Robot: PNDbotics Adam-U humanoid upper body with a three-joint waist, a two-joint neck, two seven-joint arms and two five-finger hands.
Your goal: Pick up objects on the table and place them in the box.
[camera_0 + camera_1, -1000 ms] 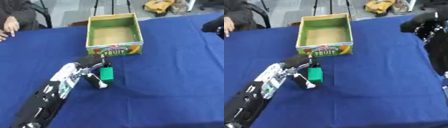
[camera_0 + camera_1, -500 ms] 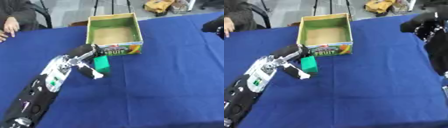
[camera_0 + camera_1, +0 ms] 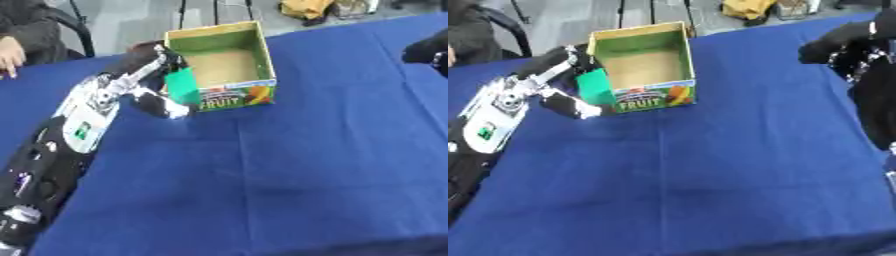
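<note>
A green block (image 3: pixel 183 86) is pinched in my left hand (image 3: pixel 147 59), lifted off the blue table and hanging against the left wall of the box (image 3: pixel 262 55). The box is open cardboard, green inside with a brown floor and a FRUIT label on its front; nothing shows inside it. My left arm stretches up from the lower left. My right hand (image 3: pixel 842 42) hangs dark at the right edge, well clear of the box, and its fingers are too blurred to read.
The blue cloth of the table (image 3: pixel 289 175) covers the whole near area. A person's hand (image 3: pixel 9 55) rests on the far left edge. Chair legs and a yellow bag (image 3: pixel 306 7) lie on the floor beyond the table.
My left hand has carried the green block up off the table and away from me, from in front of the box to its left wall. The right arm stayed put.
</note>
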